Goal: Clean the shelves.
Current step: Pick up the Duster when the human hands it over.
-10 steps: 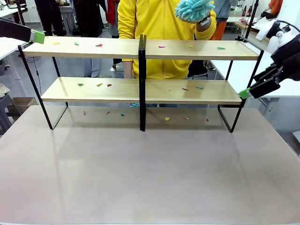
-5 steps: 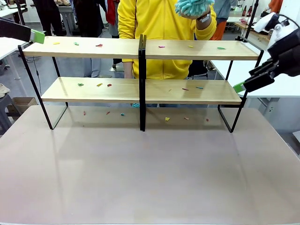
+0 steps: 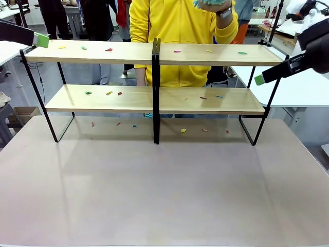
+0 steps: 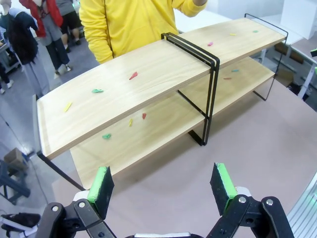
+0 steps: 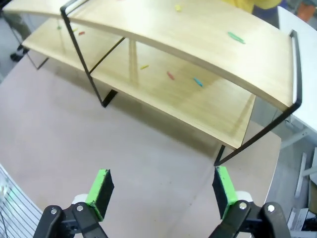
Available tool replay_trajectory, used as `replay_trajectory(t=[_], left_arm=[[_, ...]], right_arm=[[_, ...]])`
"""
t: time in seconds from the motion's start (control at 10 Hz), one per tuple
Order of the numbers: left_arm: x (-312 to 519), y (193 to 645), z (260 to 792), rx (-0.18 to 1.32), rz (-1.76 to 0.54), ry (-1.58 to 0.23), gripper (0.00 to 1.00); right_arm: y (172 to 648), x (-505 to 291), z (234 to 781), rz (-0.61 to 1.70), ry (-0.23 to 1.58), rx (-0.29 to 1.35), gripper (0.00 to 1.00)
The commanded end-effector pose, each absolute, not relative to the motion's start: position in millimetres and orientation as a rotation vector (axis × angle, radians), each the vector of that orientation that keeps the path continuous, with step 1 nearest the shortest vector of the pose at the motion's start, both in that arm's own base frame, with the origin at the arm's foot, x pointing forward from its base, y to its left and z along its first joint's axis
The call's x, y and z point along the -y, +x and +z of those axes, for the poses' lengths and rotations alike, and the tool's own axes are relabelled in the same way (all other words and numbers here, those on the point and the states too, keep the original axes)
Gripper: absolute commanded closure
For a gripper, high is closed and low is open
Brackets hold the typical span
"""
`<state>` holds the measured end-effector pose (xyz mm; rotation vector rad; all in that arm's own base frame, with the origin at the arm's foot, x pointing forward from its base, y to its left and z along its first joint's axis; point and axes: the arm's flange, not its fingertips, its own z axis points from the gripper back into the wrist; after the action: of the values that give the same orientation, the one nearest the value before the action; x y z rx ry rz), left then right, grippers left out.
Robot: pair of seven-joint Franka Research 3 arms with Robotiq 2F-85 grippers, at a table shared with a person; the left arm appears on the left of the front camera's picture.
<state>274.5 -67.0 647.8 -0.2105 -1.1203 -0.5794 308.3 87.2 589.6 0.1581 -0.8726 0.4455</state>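
We see our left gripper (image 4: 162, 184) held level at the upper left corner of the shelves (image 3: 97, 52). Our right gripper (image 5: 161, 191) hangs off their right end. Both have fingers spread apart, empty. The shelves stand along the far edge of the tabletop (image 3: 164, 195).

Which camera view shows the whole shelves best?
The front view: the shelves face it, all four boards and frame visible. The left wrist view sees them slantwise, lower boards partly hidden; the right wrist view, mainly the right half.

Teal tuft (image 3: 209, 2) cut off (top edge)
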Motion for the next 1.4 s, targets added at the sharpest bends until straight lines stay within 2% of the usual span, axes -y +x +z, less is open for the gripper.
replay_trajectory(t=[0.0, 0.6, 1.3], left_arm=[[67.1, 274.6, 647.8, 1.129, -0.572, -0.223, 0.00], [67.1, 274.6, 647.8, 1.129, -0.572, -0.223, 0.00], [67.1, 274.6, 647.8, 1.129, -0.572, -0.223, 0.00]], right_arm=[[288.0, -87.8, 582.2, 0.412, 0.156, 0.911, 0.00], [267.0, -89.9, 609.0, 0.422, 0.147, 1.000, 0.00], [274.6, -89.0, 625.1, 0.441, 0.149, 0.989, 0.00]])
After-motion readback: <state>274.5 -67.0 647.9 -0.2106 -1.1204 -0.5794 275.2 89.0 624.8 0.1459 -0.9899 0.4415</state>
